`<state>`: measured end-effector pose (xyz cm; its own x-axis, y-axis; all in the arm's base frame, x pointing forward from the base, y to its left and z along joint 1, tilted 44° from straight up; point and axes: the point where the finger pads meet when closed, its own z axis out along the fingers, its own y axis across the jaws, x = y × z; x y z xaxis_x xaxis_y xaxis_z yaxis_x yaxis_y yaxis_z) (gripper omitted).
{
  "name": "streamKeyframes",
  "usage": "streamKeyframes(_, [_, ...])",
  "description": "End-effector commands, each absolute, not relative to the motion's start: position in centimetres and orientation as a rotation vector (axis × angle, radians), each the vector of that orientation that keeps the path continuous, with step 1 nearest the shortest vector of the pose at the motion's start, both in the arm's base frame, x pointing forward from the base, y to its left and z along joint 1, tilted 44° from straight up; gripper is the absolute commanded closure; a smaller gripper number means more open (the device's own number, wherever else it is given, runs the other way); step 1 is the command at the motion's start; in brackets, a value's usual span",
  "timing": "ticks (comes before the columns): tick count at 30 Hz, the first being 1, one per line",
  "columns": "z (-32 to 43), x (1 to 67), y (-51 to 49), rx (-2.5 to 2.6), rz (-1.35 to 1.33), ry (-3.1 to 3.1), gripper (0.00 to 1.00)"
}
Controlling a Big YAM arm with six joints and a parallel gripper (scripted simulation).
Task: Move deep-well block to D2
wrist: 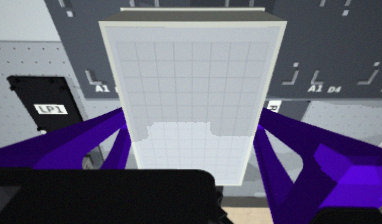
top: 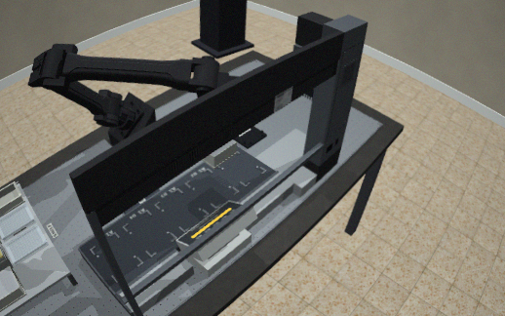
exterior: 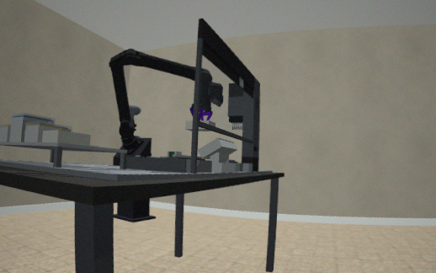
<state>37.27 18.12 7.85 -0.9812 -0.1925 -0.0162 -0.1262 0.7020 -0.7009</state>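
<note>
The block (wrist: 192, 95) is pale grey-white with a faint square grid on top (cream at its rim); the hand (wrist: 192, 150) has purple fingers; the deck (wrist: 312, 45) is dark grey with white corner marks; the table (exterior: 144, 185) is black; a yellow stripe (top: 211, 222) crosses a grey panel.

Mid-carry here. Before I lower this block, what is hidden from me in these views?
- Top view: the pincer and block are hidden behind the gantry beam.
- Wrist view: the block covers the deck slot beneath it; engraved A1 marks either side show.
- Wrist view: no ID label shows on the block, so its A1 end cannot be told.
- Exterior view: the pincer is too small to show its fingers' contact.
- Top view: the shelf is cut off by the left edge.
</note>
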Motion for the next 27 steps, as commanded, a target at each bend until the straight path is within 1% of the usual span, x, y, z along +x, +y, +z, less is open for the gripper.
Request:
streamKeyframes(1, [9.31,38.64,20.35,-0.282,-1.096,2.791,1.0])
streamKeyframes(27, [9.38,39.4,19.4,-0.251,-1.106,2.801,1.0])
